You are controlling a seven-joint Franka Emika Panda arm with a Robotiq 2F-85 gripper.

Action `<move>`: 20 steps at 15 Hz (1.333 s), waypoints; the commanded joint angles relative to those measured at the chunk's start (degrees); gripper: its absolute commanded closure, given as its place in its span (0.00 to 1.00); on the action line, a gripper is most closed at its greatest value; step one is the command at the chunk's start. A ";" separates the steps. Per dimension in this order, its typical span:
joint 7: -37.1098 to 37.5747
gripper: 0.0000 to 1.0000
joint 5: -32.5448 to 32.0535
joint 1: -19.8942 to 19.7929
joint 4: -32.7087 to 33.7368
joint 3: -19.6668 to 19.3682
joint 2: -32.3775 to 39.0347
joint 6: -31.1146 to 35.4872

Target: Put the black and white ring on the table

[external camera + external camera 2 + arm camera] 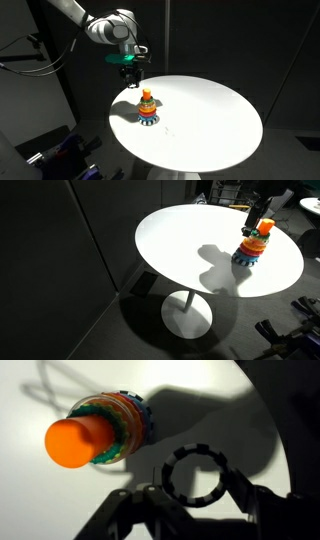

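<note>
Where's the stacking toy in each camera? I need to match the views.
Exterior view: stacking toy left of centre, standing on the white table.
Exterior view: right part of the picture, on the tabletop.
Wrist view: upper left, seen from above.
Shared landmark: the toy's orange top.

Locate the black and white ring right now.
In the wrist view the black and white ring sits inside the gripper, right of the stacking toy, over the table.
</note>
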 commanded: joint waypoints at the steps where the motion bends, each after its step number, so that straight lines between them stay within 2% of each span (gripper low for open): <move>1: 0.27 0.59 1.28 0.56 -0.19 0.77 0.88 1.03; 16: 6.36 0.59 -2.77 3.25 -2.05 0.95 8.63 11.01; 17: 6.83 0.22 -2.99 3.30 -2.01 0.93 8.97 11.16; 18: 6.97 0.08 -3.02 3.30 -1.92 0.95 9.21 11.10; 20: 7.07 0.00 -2.75 3.25 -1.75 1.05 9.52 10.88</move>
